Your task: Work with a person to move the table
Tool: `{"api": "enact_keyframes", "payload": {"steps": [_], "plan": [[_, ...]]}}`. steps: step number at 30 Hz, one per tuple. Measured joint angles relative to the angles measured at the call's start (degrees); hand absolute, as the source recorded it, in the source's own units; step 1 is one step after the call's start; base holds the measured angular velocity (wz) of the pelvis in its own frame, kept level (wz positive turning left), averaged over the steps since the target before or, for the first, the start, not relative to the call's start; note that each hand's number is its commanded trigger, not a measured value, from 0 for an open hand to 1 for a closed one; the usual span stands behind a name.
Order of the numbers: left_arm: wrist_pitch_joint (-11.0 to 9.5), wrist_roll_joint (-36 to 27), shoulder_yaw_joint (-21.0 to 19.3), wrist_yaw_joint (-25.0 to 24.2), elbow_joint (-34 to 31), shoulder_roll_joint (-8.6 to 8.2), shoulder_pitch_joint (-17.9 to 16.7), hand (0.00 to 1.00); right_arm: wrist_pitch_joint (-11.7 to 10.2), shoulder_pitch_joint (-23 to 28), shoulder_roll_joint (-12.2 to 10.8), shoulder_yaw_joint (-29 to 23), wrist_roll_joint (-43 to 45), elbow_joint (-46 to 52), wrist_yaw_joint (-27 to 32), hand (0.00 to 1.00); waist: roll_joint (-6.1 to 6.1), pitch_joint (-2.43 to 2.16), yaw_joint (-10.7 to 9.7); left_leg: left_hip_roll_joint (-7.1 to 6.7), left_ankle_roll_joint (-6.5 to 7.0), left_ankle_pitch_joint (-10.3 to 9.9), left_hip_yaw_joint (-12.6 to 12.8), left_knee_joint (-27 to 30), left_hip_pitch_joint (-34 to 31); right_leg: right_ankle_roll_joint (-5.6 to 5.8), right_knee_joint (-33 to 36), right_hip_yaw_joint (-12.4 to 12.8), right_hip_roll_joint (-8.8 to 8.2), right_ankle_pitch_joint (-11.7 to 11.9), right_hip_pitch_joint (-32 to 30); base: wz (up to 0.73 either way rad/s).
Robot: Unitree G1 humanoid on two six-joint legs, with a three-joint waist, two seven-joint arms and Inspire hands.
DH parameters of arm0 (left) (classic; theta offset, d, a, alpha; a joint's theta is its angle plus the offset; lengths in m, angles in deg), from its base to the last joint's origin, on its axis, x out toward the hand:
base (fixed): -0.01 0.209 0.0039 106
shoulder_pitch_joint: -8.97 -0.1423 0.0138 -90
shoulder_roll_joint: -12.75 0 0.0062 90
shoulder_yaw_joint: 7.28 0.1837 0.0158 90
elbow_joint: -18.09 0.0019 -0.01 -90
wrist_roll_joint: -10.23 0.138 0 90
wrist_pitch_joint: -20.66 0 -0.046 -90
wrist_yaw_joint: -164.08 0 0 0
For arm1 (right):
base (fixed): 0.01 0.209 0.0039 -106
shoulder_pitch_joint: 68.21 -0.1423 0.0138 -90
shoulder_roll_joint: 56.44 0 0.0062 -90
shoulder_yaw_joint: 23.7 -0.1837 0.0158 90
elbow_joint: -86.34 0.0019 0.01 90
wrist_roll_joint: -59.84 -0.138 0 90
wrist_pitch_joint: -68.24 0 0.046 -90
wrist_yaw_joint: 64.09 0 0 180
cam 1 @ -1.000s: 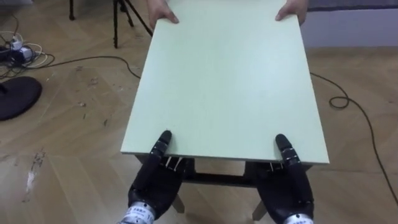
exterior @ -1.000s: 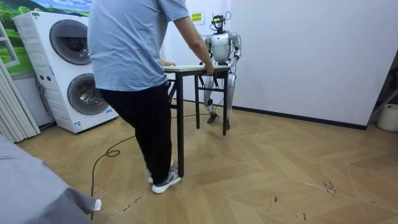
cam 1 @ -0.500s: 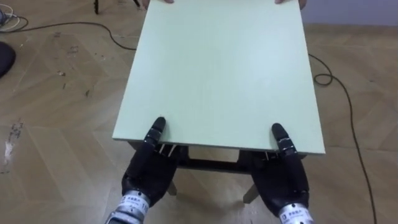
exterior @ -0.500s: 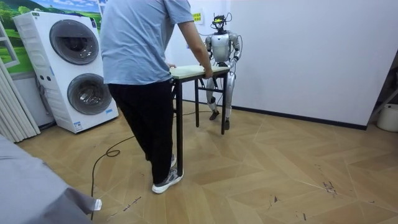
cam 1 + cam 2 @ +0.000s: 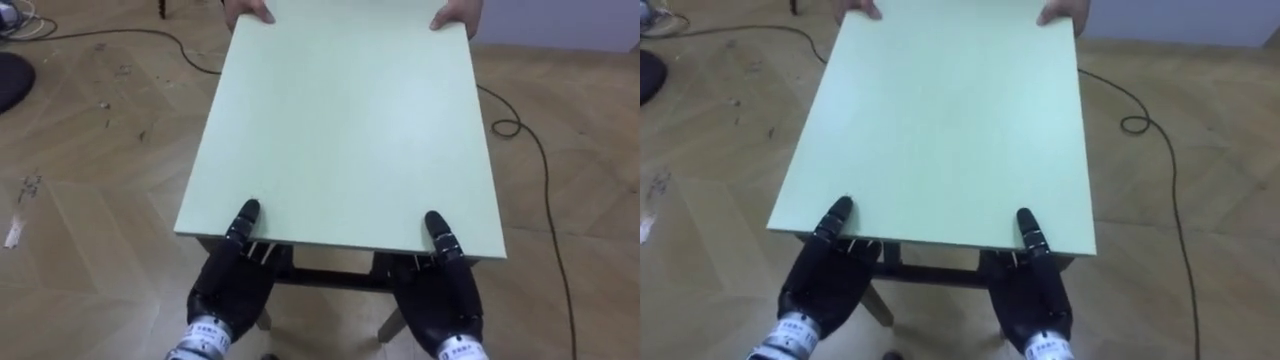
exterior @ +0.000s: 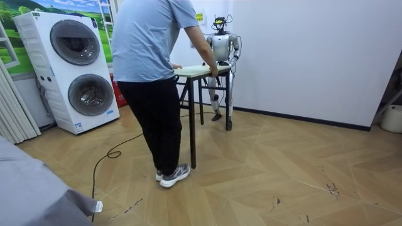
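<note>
In the last sec the person (image 6: pixel 151 75) stepped twd the robot and the pale-green table (image 5: pixel 345 120) between them came along, left hand (image 5: pixel 232 278) & right hand (image 5: pixel 440 288) each clamped on its near edge, thumb on top: carry's under way.

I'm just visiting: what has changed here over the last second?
The person has stepped towards the room view's right, nearer the robot, and the table has gone with them. Unchanged: the person's hands hold its far edge, the robot's left hand and right hand grip its near edge.
</note>
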Motion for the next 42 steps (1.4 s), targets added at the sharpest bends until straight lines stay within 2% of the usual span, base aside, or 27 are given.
{"api": "enact_keyframes", "payload": {"steps": [1, 2, 5, 7, 8, 9, 10, 11, 13, 14, 15, 16, 19, 21, 23, 25, 27, 28, 29, 30, 32, 35, 38, 39, 40, 41, 42], "plan": [[0.05, -0.51, 0.07, 0.0, 0.03, -0.21, -0.37, 1.0, 0.0, -0.24, 0.56, 0.24, -0.09, 0.0, 0.17, 1.0, 1.09, 0.06, 0.89, 0.61, -0.16, -3.8, -0.47, 7.6, 0.0, -0.55, 0.04, -1.84, 0.16, 0.31, 0.01, -0.46], [0.04, -0.54, 0.0, 0.0, 0.03, -0.64, -0.9, 1.0, -0.09, -0.29, 0.65, 0.25, 0.39, 0.0, 0.21, 1.0, 2.2, 0.15, 0.85, 0.62, -0.27, -6.19, -1.79, 14.66, 0.34, -1.03, 0.13, -3.43, 0.45, 0.61, -0.02, -0.2], [0.02, 0.14, -0.64, 0.0, 0.01, -1.73, -1.13, 1.0, -0.27, -0.29, 0.55, 0.22, 0.74, 0.14, 0.21, 1.0, 3.5, 0.01, -0.51, 0.22, -0.29, -7.86, -3.29, 24.09, 5.13, -1.82, 1.19, -6.71, 0.68, 0.74, -0.93, 0.23], [0.0, 0.19, -0.63, 0.01, -0.04, -2.11, -0.78, 1.0, -0.6, -0.39, 0.63, 0.35, 0.72, 0.68, 0.21, 1.0, 4.47, -0.23, -2.16, 0.15, -0.56, -7.79, -4.6, 24.53, 10.27, -2.2, 2.43, -8.84, 1.02, 0.55, -2.09, 0.5], [0.01, 0.19, -0.61, 0.01, -0.12, -2.11, -0.54, 1.0, -0.78, -0.53, 0.8, 0.4, 0.71, 0.95, 0.2, 1.0, 4.77, -0.2, -2.76, 0.23, -0.7, -7.71, -4.75, 23.79, 11.67, -2.24, 3.14, -9.2, 1.19, 0.52, -2.86, 0.47], [0.0, 0.21, -0.72, 0.05, -0.04, -1.96, 0.03, 1.0, -1.4, -1.05, 1.03, 0.85, 0.62, 1.13, 0.2, 1.0, 4.6, 0.07, -3.08, -0.07, -2.15, -9.58, -4.67, 19.49, 13.68, -2.29, 4.96, -9.27, 0.9, 0.55, -4.39, 0.19], [0.0, 0.21, -0.77, 0.37, 0.16, -2.22, -0.09, 1.0, -2.05, -1.09, 1.28, 1.35, 0.65, 1.16, 0.21, 1.0, 4.08, 0.13, -3.04, -1.31, -2.28, -9.7, -4.61, 15.49, 15.16, -2.55, 5.1, -8.09, 0.28, 1.78, -4.96, 0.22], [0.0, 0.15, -0.76, 0.42, 0.16, -2.42, -0.49, 1.0, -2.93, -1.07, 1.62, 2.0, 0.57, 1.23, 0.21, 1.0, 4.05, 0.09, -4.14, -2.15, -2.31, -9.71, -4.97, 11.69, 16.75, -2.71, 4.53, -6.14, 0.44, 2.71, -4.95, 0.29], [0.0, 0.16, -0.72, 0.4, 0.16, -2.33, -0.51, 1.0, -2.98, -1.07, 1.83, 1.94, 0.16, 1.21, 0.21, 1.0, 4.03, 0.04, -5.96, -3.03, -2.7, -9.96, -6.17, 5.35, 18.42, -2.62, 2.6, -4.05, 0.36, 4.18, -4.94, 0.63], [0.07, 0.19, -0.66, 0.38, 0.08, -2.31, -0.5, 1.0, -3.05, -1.07, 1.92, 1.93, 0.08, 1.22, 0.16, 1.0, 4.09, 0.0, -6.22, -3.31, -3.06, -10.18, -6.45, 1.04, 19.64, -2.66, 1.77, -2.61, 0.66, 5.27, -5.5, 0.52], [0.08, 0.19, -0.58, 0.37, 0.02, -2.28, -0.5, 1.0, -3.06, -1.07, 1.92, 1.93, 0.12, 1.24, 0.09, 1.0, 4.1, 0.0, -6.22, -3.31, -3.37, -10.41, -6.87, -0.73, 20.22, -2.67, 1.65, -2.33, 0.77, 5.6, -5.82, 0.25], [0.08, 0.27, -0.43, 0.36, -0.06, -2.42, -0.49, 1.0, -3.02, -1.11, 1.95, 1.71, 0.31, 1.36, 0.06, 1.0, 4.28, -0.08, -6.35, -3.06, -4.27, -11.7, -8.12, -2.5, 21.13, -2.71, 1.4, -2.87, 1.01, 5.79, -6.43, 0.0], [-0.03, 0.21, -0.01, 0.39, -0.07, -3.13, 0.3, 1.0, -2.95, -2.07, 1.96, 1.12, 0.31, 1.38, 0.37, 1.0, 5.28, -0.1, -4.79, -1.81, -3.06, -16.2, -8.56, -6.26, 22.27, -2.72, 3.62, -4.19, 2.14, 5.85, -9.16, -0.14], [-0.33, 0.04, 0.49, 0.47, 0.55, -3.1, 1.82, 1.0, -2.85, -2.5, 1.77, 0.41, 0.18, 1.38, 0.37, 1.0, 5.03, 0.01, -3.96, -2.04, -2.14, -17.87, -7.53, -10.12, 23.16, -3.02, 6.18, -4.96, 1.43, 6.15, -11.78, -0.09], [-1.6, -1.19, 1.24, 0.55, 2.22, -2.86, 4.06, 1.0, -2.18, -3.73, 0.73, -0.58, 0.4, 0.43, 0.42, 1.0, 4.06, 0.45, -3.75, -3.48, -0.16, -19.94, -6.6, -9.24, 21.0, -3.09, 7.66, -6.69, -0.84, 7.43, -14.73, -0.16], [-2.41, -1.66, 1.55, 1.2, 2.75, -2.88, 4.14, 1.0, -1.35, -4.36, 0.55, -1.06, 1.42, -0.59, 0.43, 1.0, 4.07, 0.46, -3.92, -4.31, 0.85, -20.47, -5.83, -5.43, 17.97, -3.11, 7.31, -9.39, -2.56, 10.4, -15.98, -0.23], [-2.41, -1.59, 1.7, 1.6, 3.05, -2.89, 4.09, 1.0, -0.55, -4.24, 0.03, -1.9, 2.18, -1.3, 0.33, 1.0, 3.65, 0.68, -4.07, -5.87, 2.69, -20.25, -5.77, -3.42, 15.79, -2.25, 6.76, -9.25, -3.96, 12.87, -16.83, -0.05], [-2.41, -1.56, 1.96, 1.66, 3.74, -2.78, 4.03, 1.0, 0.19, -3.68, -0.37, -2.53, 2.34, -1.91, 0.15, 1.0, 3.19, 0.6, -4.79, -6.94, 3.74, -19.51, -5.98, -3.13, 15.23, -1.14, 5.58, -8.57, -4.76, 14.42, -16.7, 0.14], [-2.41, -1.58, 2.38, 1.66, 4.16, -2.55, 3.83, 1.0, 0.56, -2.84, -0.62, -2.83, 2.62, -1.98, 0.09, 1.0, 2.79, 0.58, -5.43, -7.93, 4.55, -18.74, -6.16, -3.15, 15.02, -0.46, 3.1, -7.59, -4.96, 16.0, -15.72, 0.18], [-2.41, -1.63, 2.56, 1.66, 4.19, -2.38, 3.53, 1.0, 0.69, -2.49, -0.61, -2.82, 2.63, -2.0, 0.09, 1.0, 2.73, 0.57, -5.76, -8.23, 4.88, -18.55, -6.3, -3.15, 14.87, 0.11, 1.67, -6.78, -4.91, 16.51, -14.9, 0.26], [-2.35, -1.62, 2.96, 1.65, 4.19, -1.9, 2.36, 1.0, 1.48, -0.94, -0.67, -2.89, 2.63, -2.04, 0.09, 1.0, 2.12, 0.36, -7.46, -9.69, 6.18, -17.57, -7.02, -2.89, 14.55, 2.98, -1.99, -3.56, -4.88, 18.22, -12.77, 0.27], [-1.86, -1.39, 3.03, 1.7, 4.19, -1.83, 2.01, 1.0, 1.59, -0.2, -0.9, -3.07, 2.67, -2.04, 0.09, 1.0, 1.65, 0.18, -8.08, -10.99, 7.47, -16.88, -6.54, -1.3, 12.98, 6.02, -4.22, -2.77, -5.75, 19.55, -12.38, 0.06], [-1.49, -1.3, 2.99, 1.88, 4.18, -1.74, 1.98, 1.0, 1.66, -0.12, -0.83, -3.12, 2.62, -2.04, 0.16, 1.0, 1.39, 0.16, -8.88, -12.44, 8.92, -15.8, -5.52, -1.42, 12.46, 7.61, -4.96, -1.93, -6.99, 21.28, -12.58, 0.07], [-1.47, -1.25, 2.97, 1.91, 4.18, -1.73, 2.0, 1.0, 1.64, -0.13, -0.8, -3.06, 2.59, -2.04, 0.19, 1.0, 1.35, 0.14, -8.89, -12.54, 9.2, -15.64, -5.16, -1.44, 12.32, 8.02, -4.83, -1.62, -7.19, 21.61, -12.76, 0.0], [-1.45, -1.17, 2.97, 2.16, 4.18, -1.78, 2.04, 1.0, 1.44, -0.06, -0.76, -2.94, 2.51, -2.04, 0.27, 1.0, 1.36, 0.15, -9.11, -12.37, 9.56, -15.43, -4.02, -1.58, 12.25, 7.89, -2.48, -0.37, -7.63, 21.34, -13.24, 0.25], [-1.21, -0.9, 3.03, 2.57, 4.18, -1.86, 2.33, 1.0, 1.11, 0.36, -0.88, -2.95, 2.17, -1.98, 0.26, 1.0, 1.34, 0.14, -9.56, -11.49, 9.57, -15.11, -1.73, -2.15, 12.48, 6.65, 3.91, 0.73, -8.8, 17.86, -13.81, 0.41], [-1.14, -0.77, 3.19, 2.76, 4.18, -1.83, 2.47, 1.0, 0.94, 0.72, -0.94, -2.93, 1.88, -1.85, 0.26, 1.0, 1.13, 0.07, -9.8, -11.26, 9.56, -14.71, -0.65, -3.01, 12.88, 6.3, 7.15, 0.96, -9.46, 15.49, -13.69, 0.55]]}}
